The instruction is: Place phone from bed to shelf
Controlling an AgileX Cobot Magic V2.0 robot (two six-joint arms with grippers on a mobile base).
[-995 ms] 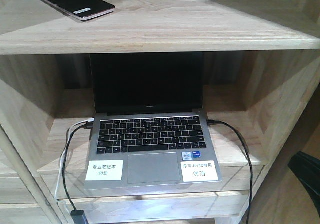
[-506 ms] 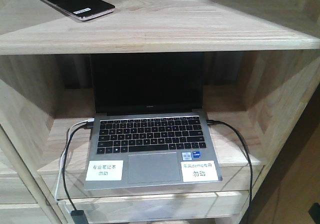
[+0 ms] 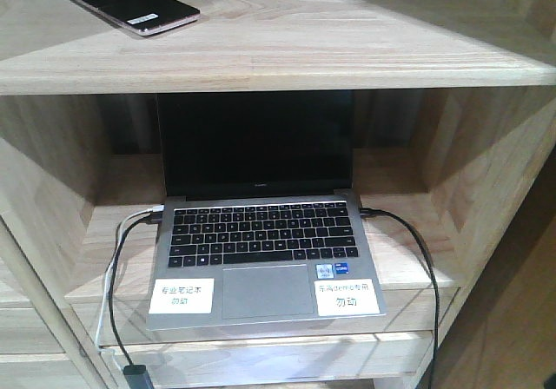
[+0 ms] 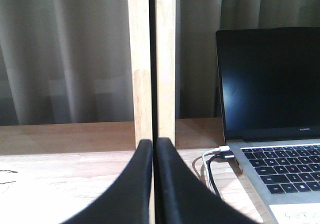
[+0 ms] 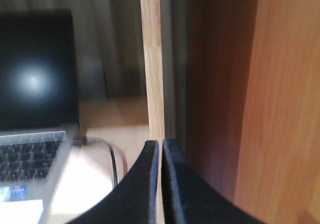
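The phone [image 3: 132,4], a glossy black slab with a white sticker and pinkish edge, lies flat on the top board of the pale wood shelf [image 3: 330,50], at its left. No gripper touches it. My left gripper [image 4: 154,145] is shut with nothing between its black fingers, facing a wooden upright [image 4: 151,59] left of the laptop. In the right wrist view my right gripper [image 5: 160,145] is shut and empty too, in front of the upright [image 5: 152,59] right of the laptop. Only a dark tip of my right gripper appears in the front view. The bed is out of view.
An open silver laptop [image 3: 265,250] with a dark screen sits on the lower shelf board, cables [image 3: 122,267] plugged into both sides. Grey curtains [image 4: 65,54] hang behind the shelf. An orange-brown panel [image 5: 285,104] stands close to the right gripper's right side.
A dark shape at the lower right edge of the front view has dropped almost out of the frame. The phone and laptop have not moved.
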